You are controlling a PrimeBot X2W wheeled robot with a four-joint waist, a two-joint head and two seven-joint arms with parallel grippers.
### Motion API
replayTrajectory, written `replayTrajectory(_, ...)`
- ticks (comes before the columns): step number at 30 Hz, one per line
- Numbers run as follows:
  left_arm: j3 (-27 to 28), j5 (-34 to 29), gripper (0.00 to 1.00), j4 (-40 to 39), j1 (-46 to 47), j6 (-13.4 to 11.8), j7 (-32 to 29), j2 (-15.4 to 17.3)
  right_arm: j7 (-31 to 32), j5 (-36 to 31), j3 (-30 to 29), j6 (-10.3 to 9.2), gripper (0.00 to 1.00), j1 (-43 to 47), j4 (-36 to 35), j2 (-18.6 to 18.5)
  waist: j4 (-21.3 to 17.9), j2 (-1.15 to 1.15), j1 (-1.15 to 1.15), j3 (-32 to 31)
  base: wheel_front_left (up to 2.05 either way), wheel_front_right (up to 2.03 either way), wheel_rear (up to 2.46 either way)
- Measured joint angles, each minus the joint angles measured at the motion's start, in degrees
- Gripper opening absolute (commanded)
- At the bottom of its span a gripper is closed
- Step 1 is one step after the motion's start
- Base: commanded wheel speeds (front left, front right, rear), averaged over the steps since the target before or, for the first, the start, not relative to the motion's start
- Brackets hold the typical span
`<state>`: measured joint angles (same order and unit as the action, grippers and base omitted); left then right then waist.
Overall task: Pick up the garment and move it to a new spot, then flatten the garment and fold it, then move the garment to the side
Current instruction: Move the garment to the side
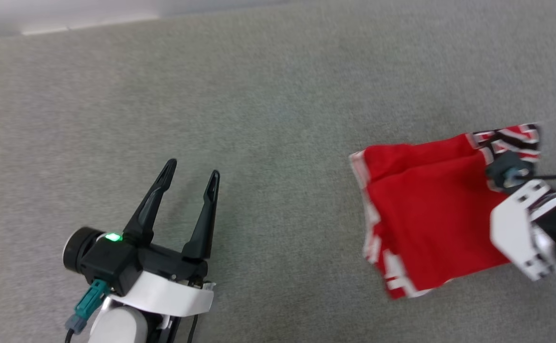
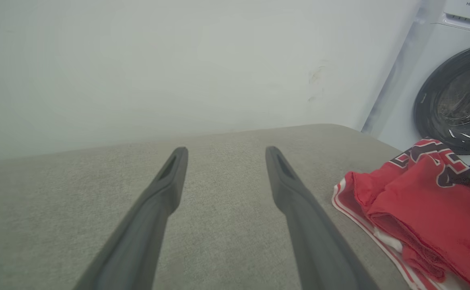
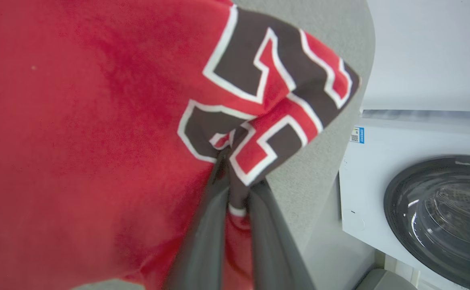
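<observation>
Two grippers are in view. Nearest is the left gripper point(image 1: 193, 169), low at the left of the head view. Its long dark fingers point(image 1: 150, 202) are spread wide with nothing between them, over bare grey fabric surface point(image 1: 268, 95); whether the tips touch it, can't tell. The left wrist view shows the same thing: the fingers are apart over grey surface, with the garment point(image 2: 420, 209) off to their right and well apart from them. On the right side, the right gripper point(image 3: 238, 189) is clamped on the garment. Its fingers are pinched together on a fold of the printed part, and the black white-outlined print bunches up right at the tips. The garment lies on the surface at the right of the head view, red and doubled over in loose folds. White-and-red striped trim runs along its left edge and near corner, and the printed corner is at the far right end. The pale right wrist housing point(image 1: 521, 228) covers the garment's right edge there, and that part of the view is blurred. Whether the gripped corner is raised off the surface, can't tell. Farther back, past the rounded edge of the surface, stands a white front-loading washing machine point(image 2: 452, 92) with a dark round door. Behind everything is a plain pale wall point(image 2: 158, 60).
</observation>
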<state>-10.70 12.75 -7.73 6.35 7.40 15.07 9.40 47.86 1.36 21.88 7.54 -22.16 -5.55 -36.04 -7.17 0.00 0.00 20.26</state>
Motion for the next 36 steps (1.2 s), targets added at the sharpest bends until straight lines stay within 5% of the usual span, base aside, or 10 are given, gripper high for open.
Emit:
replayTrajectory(5, -2.74, -0.38, 1.00, -0.64, 2.99, 0.00, 0.00, 1.58, -2.75, -1.27, -3.05, -0.01, 0.00, -1.96, 3.48, -6.27, -2.44, 0.00, 0.00, 4.27, 0.00, 0.00, 0.00)
replayTrajectory(14, -5.13, -0.91, 1.00, -2.91, 7.58, 0.00, 0.00, 5.05, -10.77, -4.14, -12.22, -0.01, 0.00, -3.48, 15.47, -10.78, -5.15, 0.00, 0.01, 12.07, 0.00, 0.00, 0.00)
replayTrajectory(24, -5.81, -1.08, 1.00, -5.45, 9.92, 0.00, 0.00, 7.79, -21.92, -8.81, -23.96, 0.00, 0.00, -6.20, 27.98, -8.35, -5.45, 0.00, 0.00, 18.24, 0.00, 0.00, 0.00)
replayTrajectory(35, -5.66, -1.07, 1.00, -5.80, 10.32, 0.00, 0.01, 8.61, -27.89, -14.49, -29.08, 0.00, 0.00, -9.59, 33.48, -4.55, -4.92, 0.00, 0.00, 18.99, 0.00, 0.00, 0.00)
replayTrajectory(36, -5.59, -1.07, 1.00, -5.58, 10.31, 0.00, 0.01, 8.59, -27.94, -14.83, -29.81, 0.00, 0.82, -9.83, 33.55, -4.12, -4.94, 0.00, 0.00, 18.74, 0.00, 0.00, 0.00)
